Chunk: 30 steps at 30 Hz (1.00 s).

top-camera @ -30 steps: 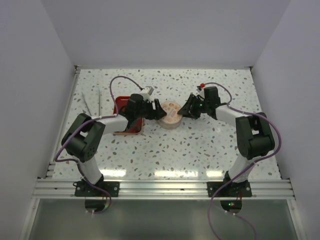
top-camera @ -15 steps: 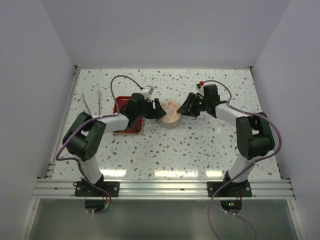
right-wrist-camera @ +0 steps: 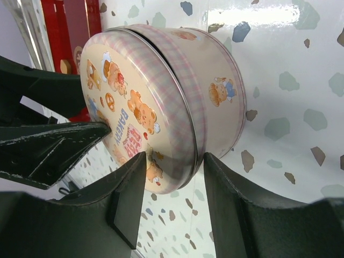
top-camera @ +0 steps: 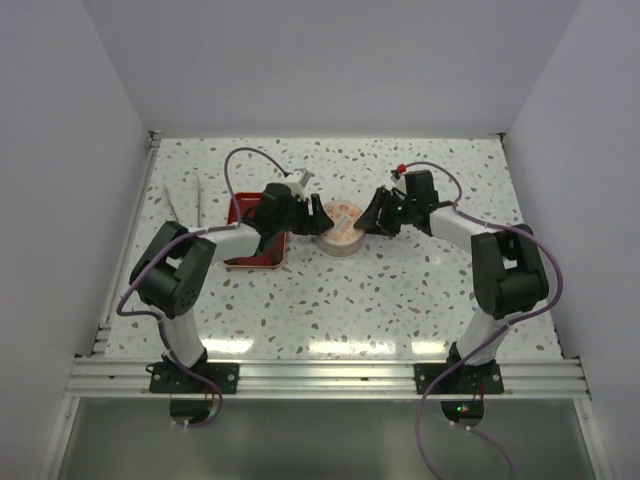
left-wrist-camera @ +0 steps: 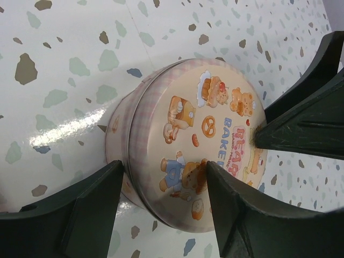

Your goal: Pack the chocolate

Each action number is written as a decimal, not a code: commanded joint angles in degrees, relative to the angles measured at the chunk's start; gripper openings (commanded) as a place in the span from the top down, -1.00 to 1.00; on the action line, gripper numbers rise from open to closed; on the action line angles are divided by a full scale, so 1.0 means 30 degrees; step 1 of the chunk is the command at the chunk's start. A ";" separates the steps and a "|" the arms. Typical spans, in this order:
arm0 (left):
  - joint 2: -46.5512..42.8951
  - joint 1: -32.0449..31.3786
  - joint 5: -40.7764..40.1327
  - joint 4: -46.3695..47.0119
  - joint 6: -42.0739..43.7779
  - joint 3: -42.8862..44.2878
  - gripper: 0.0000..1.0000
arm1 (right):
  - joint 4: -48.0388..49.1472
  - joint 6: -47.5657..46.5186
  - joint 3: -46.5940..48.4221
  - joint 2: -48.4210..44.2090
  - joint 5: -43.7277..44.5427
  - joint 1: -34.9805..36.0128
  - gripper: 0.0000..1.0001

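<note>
A round tin (top-camera: 340, 230) with a bear-printed lid stands mid-table between both arms. My left gripper (top-camera: 308, 218) reaches it from the left. In the left wrist view the left gripper (left-wrist-camera: 165, 166) straddles the tin (left-wrist-camera: 183, 118) at its rim, one finger on the side wall and one on the lid face. My right gripper (right-wrist-camera: 174, 157) pinches the opposite rim of the tin (right-wrist-camera: 161, 86) the same way, and a thin dark gap shows under the lid there. Small brown chocolate (right-wrist-camera: 65, 65) lies in the red tray (right-wrist-camera: 80, 21).
The red tray (top-camera: 258, 238) sits just left of the tin, mostly under my left arm. Two thin pale sticks (top-camera: 200, 205) lie at the far left. The left gripper's fingers (right-wrist-camera: 48, 145) fill the left side of the right wrist view.
My left gripper has crept a little farther back along the tin and its jaws have narrowed. The right gripper opened slightly. The tin stays in place.
</note>
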 commanded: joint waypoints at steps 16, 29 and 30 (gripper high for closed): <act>0.0547 -0.0290 -0.0475 -0.1644 0.1011 0.1288 -0.35 | -0.0656 -0.1126 0.1787 0.0028 0.0924 0.0454 -0.18; 0.0635 -0.0290 -0.1003 -0.2435 0.1480 0.1991 -0.43 | -0.0919 -0.1331 0.2372 0.0204 0.1568 0.0454 -0.22; 0.0664 -0.0290 -0.1003 -0.2464 0.1480 0.2020 -0.43 | -0.0978 -0.1389 0.2518 0.0233 0.1714 0.0425 -0.22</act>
